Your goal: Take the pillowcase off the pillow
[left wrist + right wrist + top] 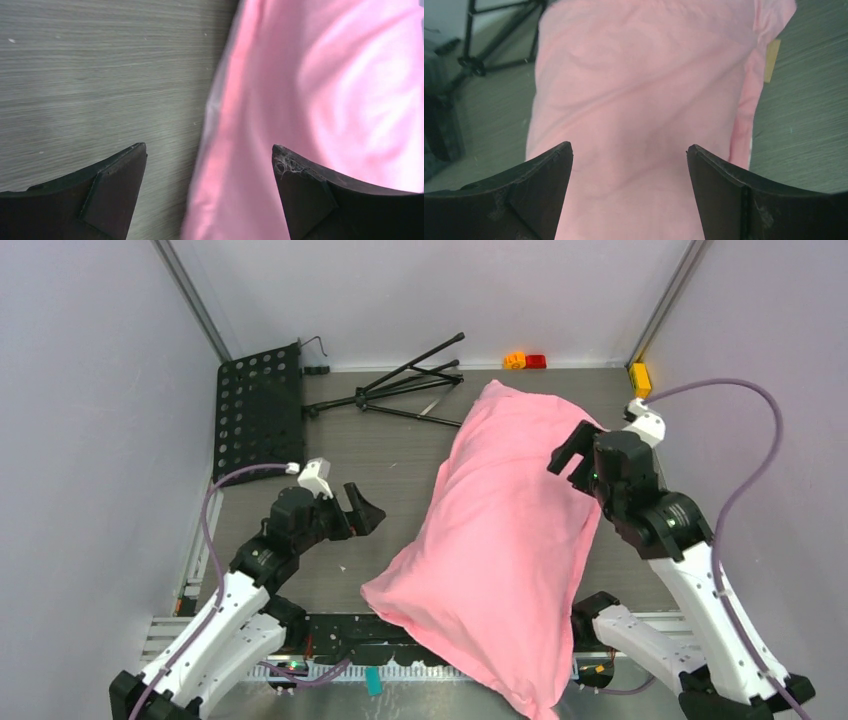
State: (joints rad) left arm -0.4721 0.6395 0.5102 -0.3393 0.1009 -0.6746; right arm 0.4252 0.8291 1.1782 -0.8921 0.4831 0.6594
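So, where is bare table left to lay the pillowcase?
Widest bare table: between the folded stand, the left gripper and the pillowcase. Crowded: far left, with the perforated panel; right of the pillowcase, only a narrow strip by the right gripper.

cannot see the pillow, wrapped whole inside the pillowcase point(500, 530). loses the near corner of that pink cover past the bottom edge of the top view. in the left wrist view, shows only a blurred stretch of it, cut off at the top, right and bottom edges. in the right wrist view, cuts its near end off at the bottom edge; cannot tell what the small tan patch point(772, 60) at its right side is. cannot name the orange and red bits point(525, 361) by the far wall: too small. crops the black stand point(474, 66) at that wrist view's top left.
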